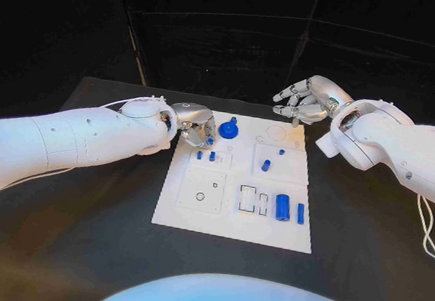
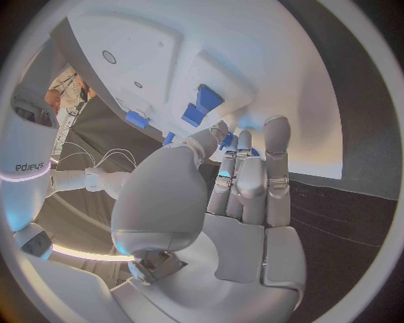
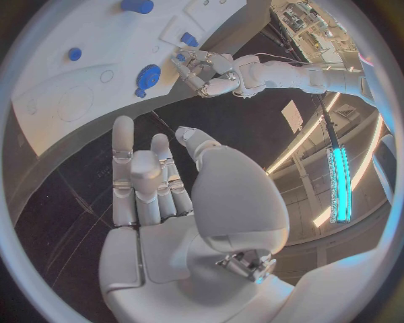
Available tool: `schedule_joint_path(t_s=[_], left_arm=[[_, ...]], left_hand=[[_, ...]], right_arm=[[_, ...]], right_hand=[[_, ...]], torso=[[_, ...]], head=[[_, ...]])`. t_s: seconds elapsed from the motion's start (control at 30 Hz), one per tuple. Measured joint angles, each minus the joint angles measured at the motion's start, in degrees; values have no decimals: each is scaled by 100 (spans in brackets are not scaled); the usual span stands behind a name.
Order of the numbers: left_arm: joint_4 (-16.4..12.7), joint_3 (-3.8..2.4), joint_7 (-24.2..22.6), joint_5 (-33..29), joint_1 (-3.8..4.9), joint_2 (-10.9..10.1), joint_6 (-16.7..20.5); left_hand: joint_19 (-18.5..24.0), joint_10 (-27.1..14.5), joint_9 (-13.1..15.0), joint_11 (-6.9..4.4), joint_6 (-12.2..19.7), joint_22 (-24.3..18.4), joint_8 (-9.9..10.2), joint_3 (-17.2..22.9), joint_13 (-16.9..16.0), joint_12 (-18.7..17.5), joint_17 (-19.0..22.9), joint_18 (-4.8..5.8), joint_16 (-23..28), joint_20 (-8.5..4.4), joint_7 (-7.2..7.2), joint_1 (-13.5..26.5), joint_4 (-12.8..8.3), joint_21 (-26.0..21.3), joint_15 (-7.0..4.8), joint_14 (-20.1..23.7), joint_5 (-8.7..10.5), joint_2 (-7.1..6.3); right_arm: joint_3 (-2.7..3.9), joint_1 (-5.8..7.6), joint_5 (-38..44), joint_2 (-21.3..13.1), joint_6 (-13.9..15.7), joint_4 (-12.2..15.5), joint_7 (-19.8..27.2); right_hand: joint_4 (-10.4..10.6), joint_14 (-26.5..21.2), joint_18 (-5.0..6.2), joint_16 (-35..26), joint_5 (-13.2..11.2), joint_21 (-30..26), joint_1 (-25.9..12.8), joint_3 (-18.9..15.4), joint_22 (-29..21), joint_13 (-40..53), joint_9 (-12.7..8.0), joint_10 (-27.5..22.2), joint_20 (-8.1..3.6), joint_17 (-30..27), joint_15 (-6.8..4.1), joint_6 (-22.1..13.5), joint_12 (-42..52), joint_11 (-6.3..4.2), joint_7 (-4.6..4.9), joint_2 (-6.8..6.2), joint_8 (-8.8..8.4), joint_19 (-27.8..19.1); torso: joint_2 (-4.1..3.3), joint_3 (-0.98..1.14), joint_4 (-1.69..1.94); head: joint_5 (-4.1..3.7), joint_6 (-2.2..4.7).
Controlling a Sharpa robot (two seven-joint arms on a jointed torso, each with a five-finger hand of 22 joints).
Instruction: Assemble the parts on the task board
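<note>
The white task board lies in the middle of the table. A blue gear sits near its far edge, a little left of the middle. My left hand hangs just left of the gear, over the board's far left edge. In the left wrist view my left hand pinches a small blue part between thumb and fingertips, close above the board. Two short blue pegs stand just below the hand. My right hand hovers beyond the board's far right corner, fingers spread and empty.
A blue cylinder and a thin blue bar lie at the board's right side, beside rectangular slots. Another blue piece and a small blue stud stand on the right raised plate. Black table surrounds the board.
</note>
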State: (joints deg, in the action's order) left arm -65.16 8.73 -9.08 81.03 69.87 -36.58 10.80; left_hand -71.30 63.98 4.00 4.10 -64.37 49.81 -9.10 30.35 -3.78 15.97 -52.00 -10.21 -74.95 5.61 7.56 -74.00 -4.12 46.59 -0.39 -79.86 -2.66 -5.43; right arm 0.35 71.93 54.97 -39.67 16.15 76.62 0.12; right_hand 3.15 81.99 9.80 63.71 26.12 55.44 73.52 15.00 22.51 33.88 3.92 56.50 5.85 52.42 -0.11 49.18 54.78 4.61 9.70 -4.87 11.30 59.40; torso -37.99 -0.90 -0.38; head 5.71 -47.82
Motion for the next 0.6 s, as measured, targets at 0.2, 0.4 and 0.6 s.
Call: schedule_joint_path(t_s=[0.2, 0.4, 0.6], left_arm=[[8, -5, 6, -5, 6, 7, -55], [23, -8, 13, -11, 10, 18, -99], [34, -10, 19, -14, 12, 25, -132]], left_hand=[[40, 0, -7, 0, 0, -21, 18, 0, 0, -23, 10, 0, 0, -1, 0, 0, 0, -17, 12, 12, 0, 0], [40, 0, -7, 0, 0, -28, 22, 0, 0, -23, 10, 0, 0, -1, 0, 0, 0, -43, 20, 20, 0, 0], [58, 0, -2, 0, 31, -31, 47, -33, 0, -50, 22, 1, 0, 17, 31, 29, 0, -43, 20, 20, 0, -29]], right_arm=[[0, 0, -1, -1, 3, 1, 2], [0, 0, -2, -3, 5, 3, 4], [0, 0, -2, -6, 9, 4, 6]], right_hand=[[0, 0, 0, 0, 0, 0, 0, 0, 0, 0, 0, 0, 0, 0, 0, 0, 0, 0, 0, 0, 0, 0], [0, 0, 0, 0, 0, 0, 0, 0, 0, 0, 0, 0, 0, -1, 0, 0, 0, 0, 0, 0, 0, 0], [0, 0, 0, 0, 0, 0, 0, 0, 0, 1, 0, 0, 0, -1, 0, 0, 0, 0, 0, 0, 0, 0]], torso=[[0, 1, 0], [1, 1, -1], [1, 2, -2]], head=[[-4, -1], [-7, -4], [-9, -8]])
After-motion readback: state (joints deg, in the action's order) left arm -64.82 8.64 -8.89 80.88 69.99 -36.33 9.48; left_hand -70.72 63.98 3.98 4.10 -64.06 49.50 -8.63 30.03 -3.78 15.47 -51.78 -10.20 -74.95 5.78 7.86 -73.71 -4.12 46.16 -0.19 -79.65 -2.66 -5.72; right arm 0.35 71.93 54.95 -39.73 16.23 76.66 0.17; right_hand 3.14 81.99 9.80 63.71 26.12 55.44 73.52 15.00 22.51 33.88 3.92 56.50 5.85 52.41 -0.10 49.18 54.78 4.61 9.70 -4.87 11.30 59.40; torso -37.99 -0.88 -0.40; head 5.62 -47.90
